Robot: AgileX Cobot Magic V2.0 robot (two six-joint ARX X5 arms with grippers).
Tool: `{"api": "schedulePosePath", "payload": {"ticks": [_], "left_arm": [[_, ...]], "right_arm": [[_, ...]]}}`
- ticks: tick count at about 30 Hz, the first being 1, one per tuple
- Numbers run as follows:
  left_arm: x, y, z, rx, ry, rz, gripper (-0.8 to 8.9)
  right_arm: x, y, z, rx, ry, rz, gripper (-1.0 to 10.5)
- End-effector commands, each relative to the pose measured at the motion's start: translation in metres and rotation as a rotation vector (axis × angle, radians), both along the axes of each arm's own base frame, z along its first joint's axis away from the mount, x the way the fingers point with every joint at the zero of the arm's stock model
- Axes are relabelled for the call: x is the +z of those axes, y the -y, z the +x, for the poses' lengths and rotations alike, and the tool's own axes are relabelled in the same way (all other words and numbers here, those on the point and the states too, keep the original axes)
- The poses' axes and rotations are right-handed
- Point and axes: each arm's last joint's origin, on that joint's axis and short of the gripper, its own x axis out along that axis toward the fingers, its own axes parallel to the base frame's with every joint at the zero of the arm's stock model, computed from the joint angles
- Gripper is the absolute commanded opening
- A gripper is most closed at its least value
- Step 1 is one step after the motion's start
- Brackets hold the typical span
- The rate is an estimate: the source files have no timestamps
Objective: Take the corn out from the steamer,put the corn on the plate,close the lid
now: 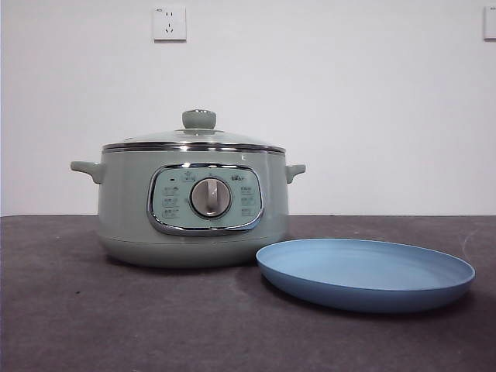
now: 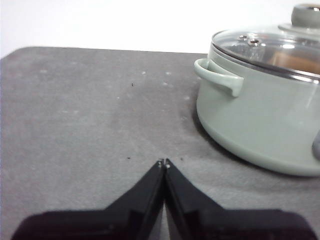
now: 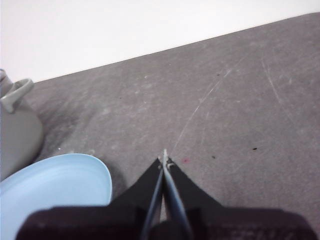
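Glass lid (image 1: 199,138) seated on steamer (image 1: 124,209) | blue plate (image 1: 364,273) right, bare | left gripper (image 2: 164,163), right gripper (image 3: 164,159) pinched closed, holding nothing

Bare table (image 2: 85,115) is lying ahead of the left gripper (image 2: 164,162); the pot (image 2: 260,115) is blocking beside it, plate (image 3: 50,187) beside the right gripper (image 3: 164,159).

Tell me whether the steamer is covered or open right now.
Covered. The lid sits flat on the steamer, its chrome rim flush all around and its knob upright; the left wrist view shows the glass seated too.
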Motion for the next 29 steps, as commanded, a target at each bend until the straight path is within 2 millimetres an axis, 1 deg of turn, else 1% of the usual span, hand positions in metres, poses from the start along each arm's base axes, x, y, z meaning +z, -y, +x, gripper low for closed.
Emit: {"api": "schedulePosePath", "payload": {"ticks": [1, 6, 11, 15, 19, 22, 29], "left_arm": [[-0.001, 0.000, 0.000, 0.002, -0.007, -0.106, -0.08], [0.016, 0.002, -0.003, -0.057, 0.030, -0.170, -0.07], [0.042, 0.003, -0.009, -0.085, 0.069, -0.236, -0.07], [0.065, 0.005, -0.014, -0.125, 0.053, -0.243, -0.07], [0.090, 0.007, -0.016, -0.194, 0.005, -0.254, -0.07], [0.108, 0.008, -0.016, -0.254, -0.038, -0.223, -0.07], [0.142, 0.011, -0.013, -0.374, -0.135, -0.178, -0.07]], "right_arm": [[-0.001, -0.001, 0.000, 0.026, -0.012, 0.068, -0.1], [0.016, -0.003, -0.002, 0.064, 0.015, 0.128, -0.1], [0.041, -0.005, -0.003, 0.147, 0.035, 0.137, -0.1], [0.065, -0.007, 0.000, 0.234, 0.015, 0.146, -0.1], [0.091, -0.012, 0.006, 0.401, -0.043, 0.142, -0.1], [0.110, -0.015, 0.012, 0.522, -0.095, 0.126, -0.1], [0.156, -0.020, 0.024, 0.718, -0.195, 0.047, -0.1]]}}
